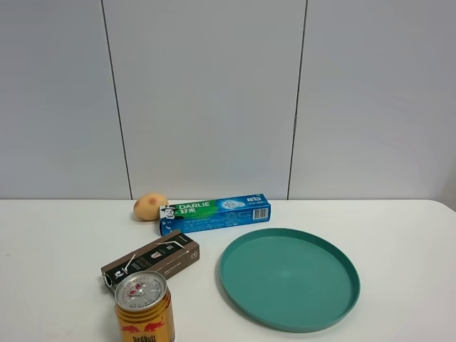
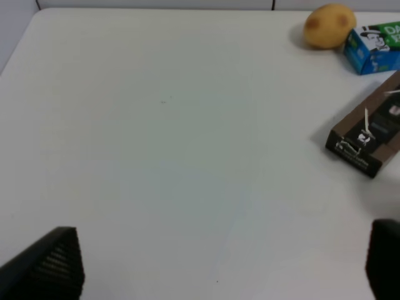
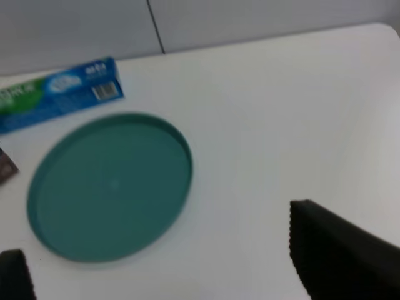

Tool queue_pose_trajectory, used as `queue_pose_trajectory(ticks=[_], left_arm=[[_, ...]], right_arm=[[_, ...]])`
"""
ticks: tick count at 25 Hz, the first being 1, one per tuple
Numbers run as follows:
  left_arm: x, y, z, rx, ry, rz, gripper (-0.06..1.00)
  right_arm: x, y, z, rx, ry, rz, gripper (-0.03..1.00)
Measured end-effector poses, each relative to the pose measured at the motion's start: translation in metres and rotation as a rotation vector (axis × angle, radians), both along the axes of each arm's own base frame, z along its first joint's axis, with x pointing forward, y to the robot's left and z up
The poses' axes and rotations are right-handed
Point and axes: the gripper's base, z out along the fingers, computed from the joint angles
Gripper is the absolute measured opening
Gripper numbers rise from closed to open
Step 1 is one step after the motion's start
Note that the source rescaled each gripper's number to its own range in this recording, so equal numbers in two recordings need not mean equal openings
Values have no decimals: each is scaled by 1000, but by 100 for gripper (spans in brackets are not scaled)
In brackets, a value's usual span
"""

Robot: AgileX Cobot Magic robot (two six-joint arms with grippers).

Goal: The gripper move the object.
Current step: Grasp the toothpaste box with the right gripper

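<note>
The blue and green DARLIE toothpaste carton (image 1: 214, 213) lies flat on the white table behind the teal plate (image 1: 289, 278). Its end shows in the left wrist view (image 2: 373, 48) and its other end in the right wrist view (image 3: 60, 94). Neither arm shows in the exterior high view. My left gripper (image 2: 219, 265) is open over bare table, well away from the carton, its black fingertips (image 2: 53, 265) far apart. My right gripper (image 3: 169, 262) is open above the table beside the plate (image 3: 109, 184), holding nothing.
A potato (image 1: 150, 206) lies at the carton's left end. A dark brown box (image 1: 151, 259) lies in front of it, and a Red Bull can (image 1: 144, 310) stands at the front edge. A grey panelled wall backs the table.
</note>
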Motion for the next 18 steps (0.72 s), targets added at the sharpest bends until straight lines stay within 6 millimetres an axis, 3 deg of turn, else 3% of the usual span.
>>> queue_pose_trajectory(ticks=[3,5,11,15,18], left_arm=[[0,0,0,0,0,0,100],[0,0,0,0,0,0,100],[0,0,0,0,0,0,100],[0,0,0,0,0,0,100],[0,0,0,0,0,0,100]], right_arm=[[3,4,24,-15,-93,55,93],[7,7,41,-25,-135,87,98],[30,15,103,-102,-204,177,100],[60,22,149,-141,-240,248,100],[95,31,174,-115,-198,319,100]])
